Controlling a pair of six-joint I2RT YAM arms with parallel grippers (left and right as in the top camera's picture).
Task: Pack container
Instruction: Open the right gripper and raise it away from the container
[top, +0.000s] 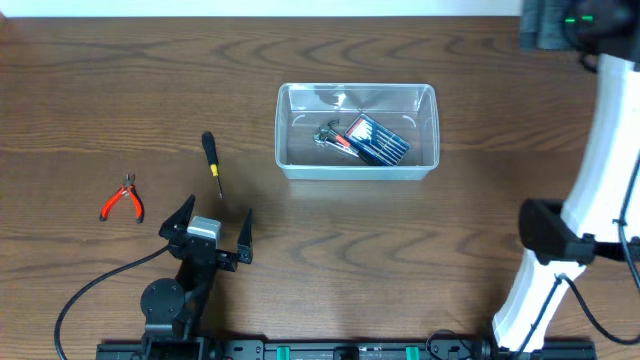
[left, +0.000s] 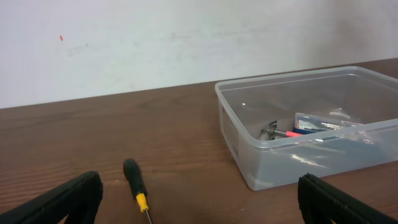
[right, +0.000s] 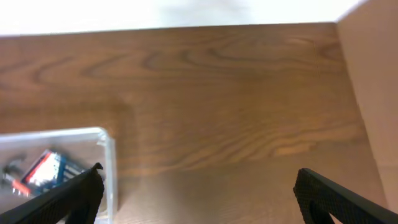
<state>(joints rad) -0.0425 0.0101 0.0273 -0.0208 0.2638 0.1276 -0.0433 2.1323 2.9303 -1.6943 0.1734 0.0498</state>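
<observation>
Overhead view: container (top: 350, 173) sits at 2 o'clock from left gripper (top: 219, 207). Left gripper and right gripper (right: 198, 180) stand wide, empty. Container appears light, semi-rigid, slick-walled; grasp the rim at a long wall.

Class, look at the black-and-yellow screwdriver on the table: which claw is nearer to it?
Left. The left claw is open just on the robot's side of the screwdriver, left of the container. The right claw is beyond the container's right end, much farther away.
</observation>
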